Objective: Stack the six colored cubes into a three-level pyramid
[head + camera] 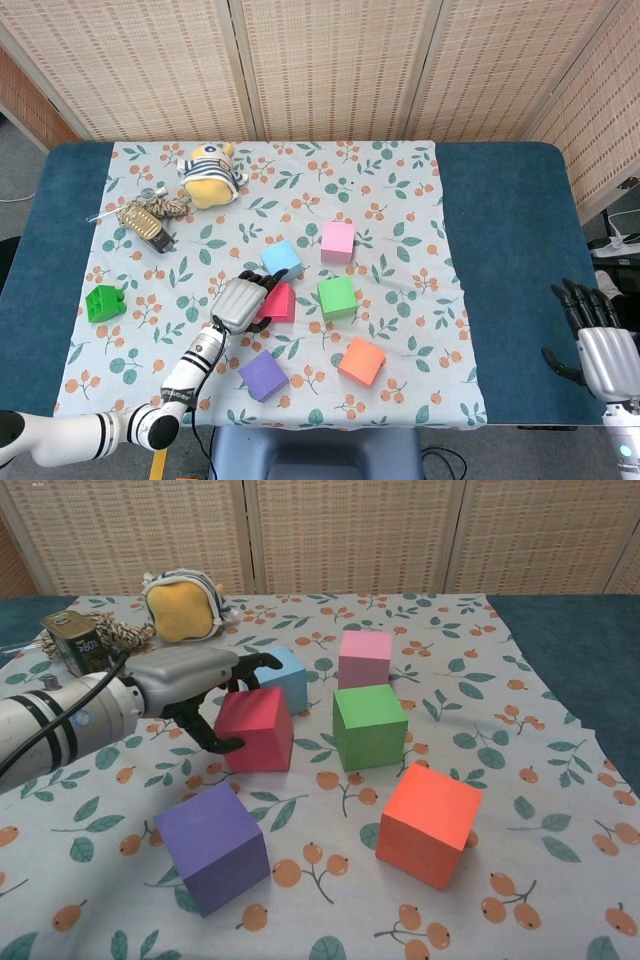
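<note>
My left hand (238, 302) (185, 685) grips the red cube (280, 302) (257, 730) from its left side, fingers over the top and thumb on the near face. Just behind it sits the light blue cube (281, 257) (288, 672). The green cube (337, 296) (370, 724) stands to its right, with the pink cube (338, 240) (365, 658) behind that. Nearer the front lie the purple cube (263, 375) (212, 846) and the orange cube (361, 361) (428, 823). My right hand (592, 340) hangs open at the table's right edge.
A yellow plush toy (210, 172) (180, 605) and a tin can with rope (145, 222) (75, 640) lie at the back left. A green block (103, 302) rests at the cloth's left edge. Bare blue table (500, 250) flanks the floral cloth.
</note>
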You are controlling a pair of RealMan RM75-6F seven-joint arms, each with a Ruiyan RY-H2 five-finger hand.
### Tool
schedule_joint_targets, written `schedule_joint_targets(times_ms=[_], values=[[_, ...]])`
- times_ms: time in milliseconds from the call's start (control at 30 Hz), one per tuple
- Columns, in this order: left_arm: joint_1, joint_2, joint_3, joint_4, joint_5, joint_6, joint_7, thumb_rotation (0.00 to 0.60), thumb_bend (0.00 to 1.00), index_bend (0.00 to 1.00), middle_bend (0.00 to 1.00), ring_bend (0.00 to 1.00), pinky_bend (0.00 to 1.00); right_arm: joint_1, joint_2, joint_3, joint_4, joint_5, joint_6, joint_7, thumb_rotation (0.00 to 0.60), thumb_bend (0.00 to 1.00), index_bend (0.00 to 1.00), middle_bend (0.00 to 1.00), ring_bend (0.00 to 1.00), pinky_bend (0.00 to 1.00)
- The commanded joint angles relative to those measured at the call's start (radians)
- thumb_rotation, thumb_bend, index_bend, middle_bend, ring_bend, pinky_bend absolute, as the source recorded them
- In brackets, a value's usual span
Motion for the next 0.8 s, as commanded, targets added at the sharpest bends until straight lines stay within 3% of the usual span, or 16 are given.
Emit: schedule_joint_targets(times_ms=[33,800], values=[[0.000,0.007,0.003,-0.007,-0.006,0.002,0.003,0.600,0.34,0.00,0.20,0.39,0.24,0.002,0.002,-0.002,0.000,-0.002,-0.005,0.002,0.600,0.17,0.00,0.00,0.00,0.00],[-0.003,0.044,0.029,-0.087,-0.014,0.038,0.030,0.600,0.35,0.00,0.18,0.38,0.24,-0.002,0.004,-0.004,-0.005,-0.010,0.008,0.003,0.600,0.17,0.00,0.00,0.00,0.00]])
